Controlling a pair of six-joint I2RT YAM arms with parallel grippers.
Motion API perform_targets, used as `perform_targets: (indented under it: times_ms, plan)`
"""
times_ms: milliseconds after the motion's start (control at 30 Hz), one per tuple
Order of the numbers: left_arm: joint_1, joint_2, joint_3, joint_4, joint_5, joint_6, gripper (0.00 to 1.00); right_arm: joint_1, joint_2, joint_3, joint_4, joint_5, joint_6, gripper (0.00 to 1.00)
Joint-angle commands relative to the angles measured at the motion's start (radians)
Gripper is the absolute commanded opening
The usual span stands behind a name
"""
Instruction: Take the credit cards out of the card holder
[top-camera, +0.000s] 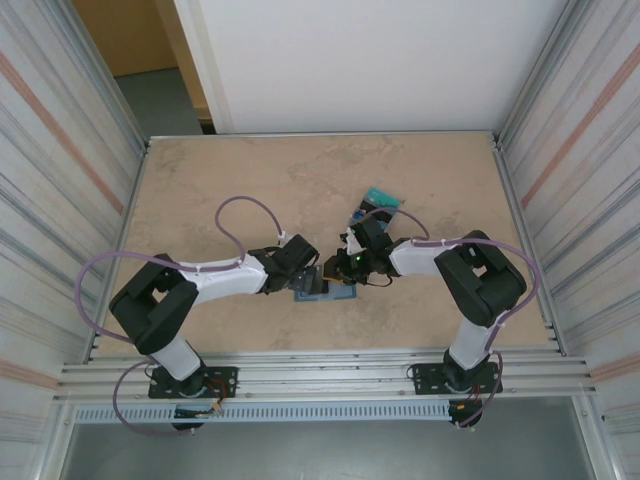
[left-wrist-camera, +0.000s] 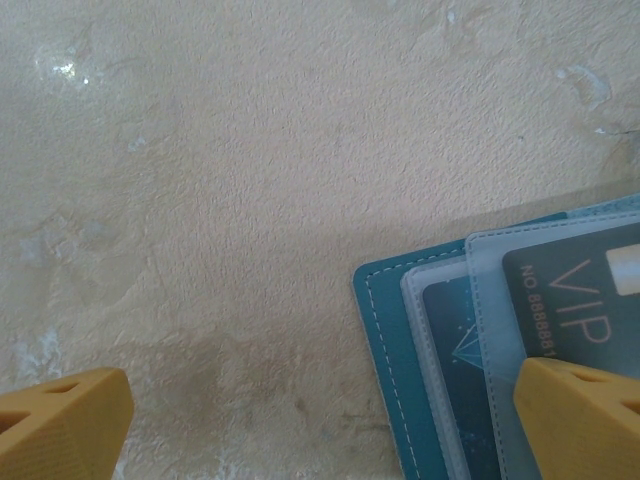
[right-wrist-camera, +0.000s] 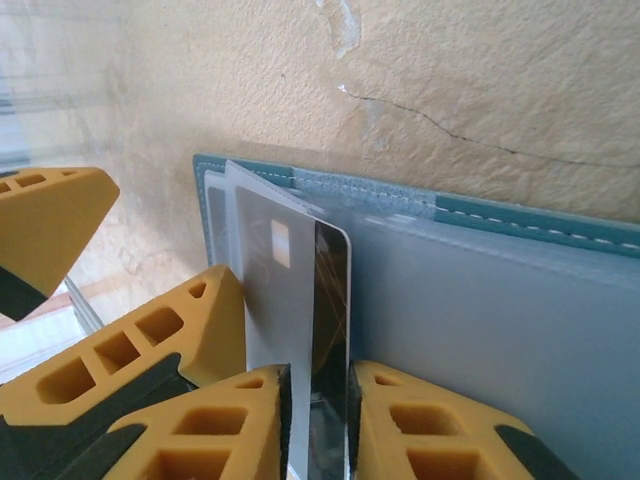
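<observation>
While the right gripper (right-wrist-camera: 318, 385) is straddling a dark plastic credit card (right-wrist-camera: 332, 290) that is tilting up out of its pocket, the main risk, as I judge it, is that the flat teal-blue bifold card holder with its paler grey-blue lining (right-wrist-camera: 500, 300) is going to lift or drag across the beige mottled tabletop (left-wrist-camera: 250, 150) along with the card, because the clear pocket is hugging the plastic closely. A shallow bite near the card's edge could also let it slip free and drop back. A pale grey sheet (right-wrist-camera: 275, 260), either a card or a pocket flap, is leaning right against the dark card, so the two may come away together.

The right jaws are standing only narrowly apart, with the card filling the gap between them. Whether the pads are truly pinching it I cannot tell. The left gripper (left-wrist-camera: 320, 400) is gaping wide and holding nothing. One of its yellow fingers (left-wrist-camera: 580, 420) is sitting over the holder's corner beside a dark card lettered VIP (left-wrist-camera: 580, 300), though contact is unclear. In the top view the open holder is lying on the table between the two grippers, just under the right one's fingertips and well apart from the loose teal card (top-camera: 381, 196) farther back.
</observation>
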Motion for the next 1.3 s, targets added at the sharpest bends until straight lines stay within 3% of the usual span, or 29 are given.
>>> perform_targets:
  times_ms: [0,467,867,1267]
  plan:
    - [-0.01,0.015,-0.014,-0.053,-0.002,-0.005,0.99,0.003,0.027,-0.007,0.015,-0.026,0.014,0.24]
    - [-0.009,0.005,-0.017,-0.065,-0.017,-0.005,0.99,-0.019,-0.013,-0.033,0.0,-0.008,0.005,0.07]
    - [0.016,-0.001,-0.005,-0.065,-0.041,0.029,0.99,-0.061,-0.138,-0.018,-0.216,0.089,-0.103,0.05]
    - [0.054,-0.018,0.069,-0.057,-0.053,0.136,0.99,-0.073,-0.28,0.149,-0.53,0.302,-0.341,0.03]
